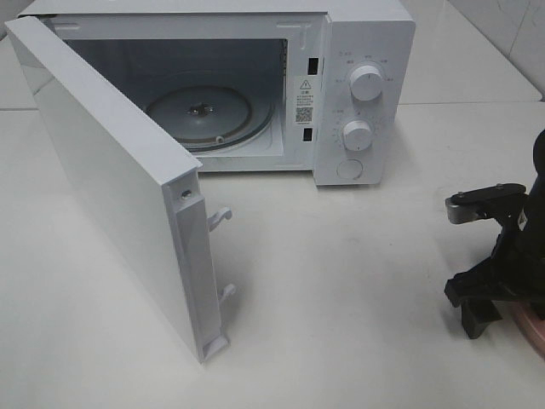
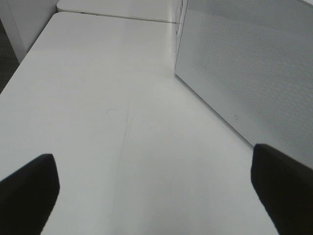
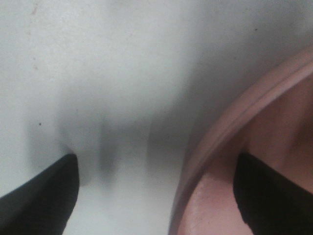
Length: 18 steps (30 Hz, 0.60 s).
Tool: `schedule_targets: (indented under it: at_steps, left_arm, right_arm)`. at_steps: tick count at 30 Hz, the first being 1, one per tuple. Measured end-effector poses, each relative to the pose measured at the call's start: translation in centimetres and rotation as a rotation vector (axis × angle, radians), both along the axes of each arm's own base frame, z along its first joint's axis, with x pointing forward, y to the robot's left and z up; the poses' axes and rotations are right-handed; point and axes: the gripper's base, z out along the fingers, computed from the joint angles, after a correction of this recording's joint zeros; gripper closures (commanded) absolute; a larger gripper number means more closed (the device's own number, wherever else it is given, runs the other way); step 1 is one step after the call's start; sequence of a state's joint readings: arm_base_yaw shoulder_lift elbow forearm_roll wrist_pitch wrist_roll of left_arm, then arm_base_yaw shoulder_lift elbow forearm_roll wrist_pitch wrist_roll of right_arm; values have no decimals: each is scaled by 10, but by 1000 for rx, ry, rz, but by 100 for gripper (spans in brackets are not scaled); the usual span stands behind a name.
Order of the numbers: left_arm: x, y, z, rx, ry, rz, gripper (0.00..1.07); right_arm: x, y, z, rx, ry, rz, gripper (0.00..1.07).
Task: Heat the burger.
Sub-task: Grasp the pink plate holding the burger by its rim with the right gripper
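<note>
Burger: not in any view. You cannot place it from these pictures; the likeliest spot is on the pink plate (image 3: 234,117), of which only a rim and a slice of the inner surface show, at the near right edge of the table (image 1: 358,281). Handling, as a judgement: light, soft, a loose stack that squashes under a pinch and shears if tilted. Better to lift by the plate rim and keep it level than to squeeze the bun. The right gripper (image 3: 156,196) hangs low over that rim with its fingers spread wide, one over bare table and the other over the inside of the plate, holding nothing. It is placed to straddle the rim, but the view is too blurred to tell whether it touches. The left gripper (image 2: 156,196) is also spread wide with nothing between the fingers, hovering over bare table just beside the outer face of the door (image 2: 254,73). The microwave (image 1: 358,51) stands at the back, cavity exposed, with the glass turntable (image 1: 209,111) bare. Its door swings out to the left and toward you, so the way in from the plate's side looks free. Mind the control panel with its two knobs (image 1: 366,83) between plate and cavity, and keep your left arm off the door.
</note>
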<state>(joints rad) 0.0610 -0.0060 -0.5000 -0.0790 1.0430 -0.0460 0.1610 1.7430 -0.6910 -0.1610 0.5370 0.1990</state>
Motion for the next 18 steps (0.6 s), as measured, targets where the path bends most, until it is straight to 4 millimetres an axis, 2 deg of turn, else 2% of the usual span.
schedule_targets:
  at_steps: [1, 2, 3, 4, 5, 6, 7, 8, 9, 10, 11, 12, 13, 14, 15, 18]
  left_arm:
    - [0, 0, 0, 0, 0, 0, 7]
    - [0, 0, 0, 0, 0, 0, 7]
    - [0, 0, 0, 0, 0, 0, 7]
    - [0, 0, 0, 0, 0, 0, 7]
    - [0, 0, 0, 0, 0, 0, 7]
    - [0, 0, 0, 0, 0, 0, 7]
    - [0, 0, 0, 0, 0, 0, 7]
    - [0, 0, 0, 0, 0, 0, 7]
    - [0, 0, 0, 0, 0, 0, 7]
    - [0, 0, 0, 0, 0, 0, 7]
    - [0, 0, 0, 0, 0, 0, 7]
    - [0, 0, 0, 0, 0, 0, 7]
    - [0, 0, 0, 0, 0, 0, 7]
    - [0, 0, 0, 0, 0, 0, 7]
    - [0, 0, 0, 0, 0, 0, 7]
    - [0, 0, 0, 0, 0, 0, 7]
  right_arm:
    - [0, 0, 0, 0, 0, 0, 35]
    - [0, 0, 0, -2, 0, 3, 39]
    - [0, -1, 0, -7, -2, 11, 49]
    - [0, -1, 0, -7, -2, 11, 49]
    - [0, -1, 0, -11, -3, 14, 60]
    - [1, -2, 0, -14, -4, 17, 65]
    - [1, -2, 0, -14, -4, 17, 65]
    - [1, -3, 0, -24, -6, 22, 77]
    - [1, -3, 0, -24, -6, 22, 77]
    - [1, -5, 0, -38, -8, 24, 89]
    - [1, -6, 0, -45, -9, 27, 93]
    - [1, -6, 0, -45, -9, 27, 93]
    - [1, -6, 1, -52, -8, 22, 102]
    - [1, -6, 1, -52, -8, 22, 102]
    - [1, -7, 1, -56, -2, 12, 107]
    - [-1, -8, 2, -64, 13, 12, 107]
